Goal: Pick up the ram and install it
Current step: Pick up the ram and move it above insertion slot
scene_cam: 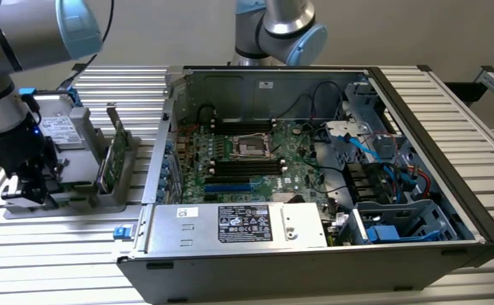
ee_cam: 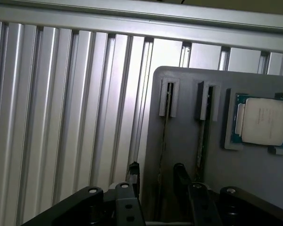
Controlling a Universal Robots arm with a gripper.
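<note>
In the wrist view, two ram sticks stand on edge in slots of a grey holder (ee_cam: 254, 183). One thin green ram (ee_cam: 164, 141) runs between my fingers, and a second ram (ee_cam: 203, 136) stands in the neighbouring slot. My gripper (ee_cam: 156, 181) is open, with one black fingertip (ee_cam: 133, 175) on each side of the first ram and a gap to it on both sides. In the exterior view the gripper (scene_cam: 28, 189) hangs low over the grey holder (scene_cam: 77, 197) at the exterior view's left. The motherboard's black memory slots (scene_cam: 245, 167) lie inside the open computer case (scene_cam: 475, 210).
A processor chip (ee_cam: 264, 121) sits in a recess of the holder beside the rams. A taller green expansion card (scene_cam: 115, 159) and a silver hard drive (scene_cam: 60, 127) stand on the holder. Blue cables (scene_cam: 357, 143) and a power supply (scene_cam: 238, 223) crowd the case. A ribbed aluminium table (ee_cam: 61, 117) lies underneath.
</note>
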